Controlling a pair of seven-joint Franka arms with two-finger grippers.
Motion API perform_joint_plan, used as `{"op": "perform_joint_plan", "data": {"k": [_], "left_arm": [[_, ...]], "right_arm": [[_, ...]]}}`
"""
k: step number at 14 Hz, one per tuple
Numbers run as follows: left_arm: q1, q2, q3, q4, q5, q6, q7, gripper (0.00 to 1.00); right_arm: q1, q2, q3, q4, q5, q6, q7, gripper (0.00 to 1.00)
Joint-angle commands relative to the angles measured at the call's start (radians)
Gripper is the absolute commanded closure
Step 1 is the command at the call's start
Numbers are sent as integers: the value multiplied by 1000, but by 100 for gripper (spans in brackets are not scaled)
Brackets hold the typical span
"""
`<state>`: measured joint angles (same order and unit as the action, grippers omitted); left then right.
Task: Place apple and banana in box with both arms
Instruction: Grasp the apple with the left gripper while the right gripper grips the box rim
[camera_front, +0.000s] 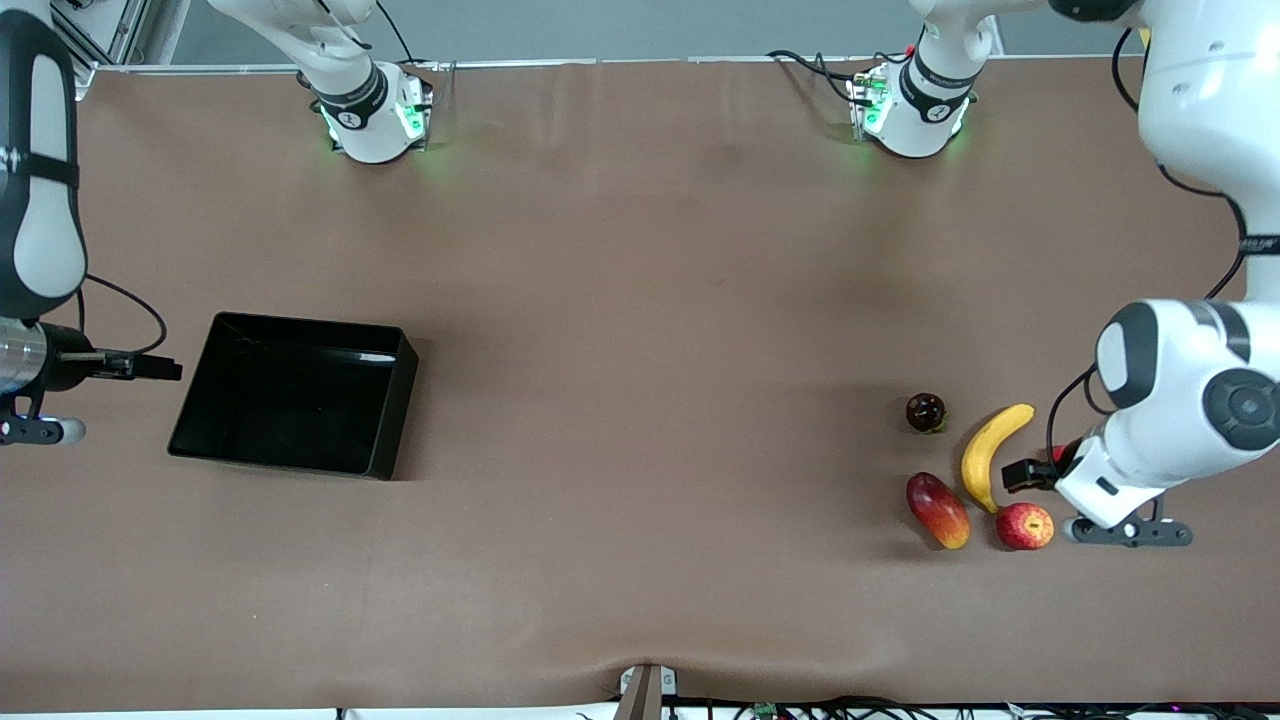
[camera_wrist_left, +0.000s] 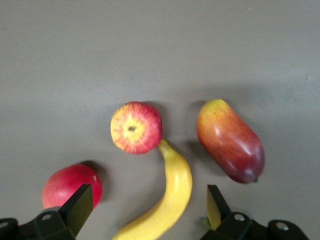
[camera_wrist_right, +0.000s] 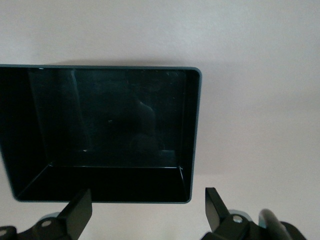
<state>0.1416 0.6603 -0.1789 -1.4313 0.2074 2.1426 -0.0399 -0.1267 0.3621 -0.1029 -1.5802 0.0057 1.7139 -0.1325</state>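
Note:
The yellow banana (camera_front: 989, 452) lies near the left arm's end of the table, with the red-and-yellow apple (camera_front: 1024, 526) just nearer the camera. My left gripper (camera_front: 1030, 473) hangs open over them. In the left wrist view its open fingers (camera_wrist_left: 80, 207) stand on either side of the banana (camera_wrist_left: 170, 195), and the apple (camera_wrist_left: 136, 127) touches the banana's tip. The left gripper (camera_wrist_left: 148, 195) holds nothing. The black box (camera_front: 290, 400) sits empty toward the right arm's end. My right gripper (camera_front: 150, 368) is open and empty beside it; in the right wrist view the right gripper (camera_wrist_right: 147, 192) is high above the table, short of the box.
A red-and-yellow mango (camera_front: 937, 510) lies beside the apple and shows in the left wrist view (camera_wrist_left: 230, 142). A dark round fruit (camera_front: 925, 412) sits farther from the camera. A plain red round fruit (camera_wrist_left: 67, 184) lies by one left finger.

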Motion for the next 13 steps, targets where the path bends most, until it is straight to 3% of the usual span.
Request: {"op": "perform_joint_plan", "data": {"k": [1, 5, 8, 12, 13], "left_arm": [[-2, 67, -1, 60, 26, 52, 14, 0], [10, 117, 16, 61, 29, 154, 31, 0], [10, 156, 41, 60, 30, 223, 41, 0], [12, 185, 42, 60, 29, 247, 49, 0], [16, 190, 41, 57, 29, 257, 51, 0]], "right_arm": [[-31, 32, 11, 11, -4, 53, -16, 0], [-33, 83, 11, -90, -22, 258, -42, 0], [-83, 127, 11, -110, -27, 306, -85, 0], [-96, 140, 11, -240, -26, 453, -82, 0], [-103, 147, 12, -256, -24, 467, -81, 15]]}}
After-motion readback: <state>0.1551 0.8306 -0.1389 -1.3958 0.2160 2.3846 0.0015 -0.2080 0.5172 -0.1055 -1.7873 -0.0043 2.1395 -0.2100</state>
